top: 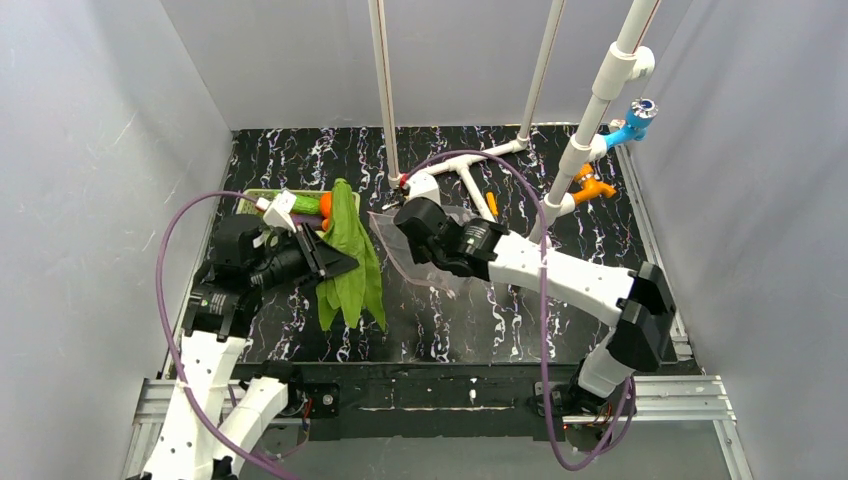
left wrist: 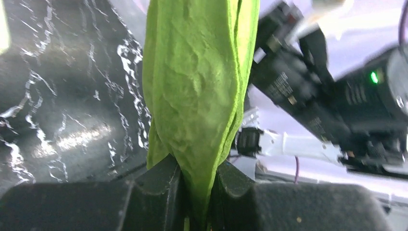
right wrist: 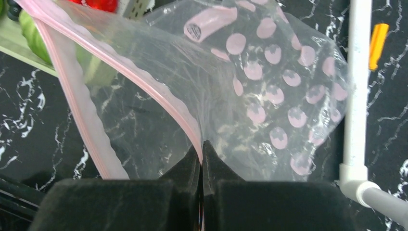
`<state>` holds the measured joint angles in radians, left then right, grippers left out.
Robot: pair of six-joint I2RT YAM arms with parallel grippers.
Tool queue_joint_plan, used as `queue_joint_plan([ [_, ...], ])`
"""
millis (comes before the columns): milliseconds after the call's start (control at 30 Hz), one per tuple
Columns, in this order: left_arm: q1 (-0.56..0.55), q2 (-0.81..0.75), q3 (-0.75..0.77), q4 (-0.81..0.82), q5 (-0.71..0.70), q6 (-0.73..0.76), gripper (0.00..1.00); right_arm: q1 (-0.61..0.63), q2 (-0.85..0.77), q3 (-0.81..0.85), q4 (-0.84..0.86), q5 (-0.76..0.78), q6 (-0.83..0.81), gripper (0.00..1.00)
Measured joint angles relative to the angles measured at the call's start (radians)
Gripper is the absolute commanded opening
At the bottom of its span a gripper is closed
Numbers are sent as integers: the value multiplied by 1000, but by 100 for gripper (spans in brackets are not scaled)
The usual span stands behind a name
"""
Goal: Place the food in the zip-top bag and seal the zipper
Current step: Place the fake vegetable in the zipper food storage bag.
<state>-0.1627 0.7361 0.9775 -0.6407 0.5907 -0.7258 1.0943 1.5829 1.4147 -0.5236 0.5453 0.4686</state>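
My left tool (left wrist: 195, 180) is clenched on the green leafy piece (left wrist: 197, 86). In the top view the leaf drapes left of centre over the dark marbled surface (top: 450, 330), just beside the bag. My right tool (right wrist: 202, 151) is pinched tight on the zip-top bag (right wrist: 269, 91) at its pink zipper (right wrist: 122, 67), with the mouth gaping toward the frame's left. A pale green basket (right wrist: 12, 45) edge shows at the upper left of the right wrist view.
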Motion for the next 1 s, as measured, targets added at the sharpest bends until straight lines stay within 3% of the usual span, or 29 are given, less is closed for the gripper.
queue_joint_plan([
  [200,-127,-26,26,-133,76,-13,0,0,95,88,-19,7,42,1],
  [367,-406,52,-2,-138,21,-102,0,1,99,87,-19,28,61,1],
  [433,-469,84,-6,-118,-36,-149,0,1,95,68,-18,52,68,1],
  [733,-488,13,-147,-55,-103,-311,0,9,-54,-101,97,88,59,1],
  [1000,-488,-25,-175,-19,-119,-379,0,20,-95,-112,179,98,46,1],
])
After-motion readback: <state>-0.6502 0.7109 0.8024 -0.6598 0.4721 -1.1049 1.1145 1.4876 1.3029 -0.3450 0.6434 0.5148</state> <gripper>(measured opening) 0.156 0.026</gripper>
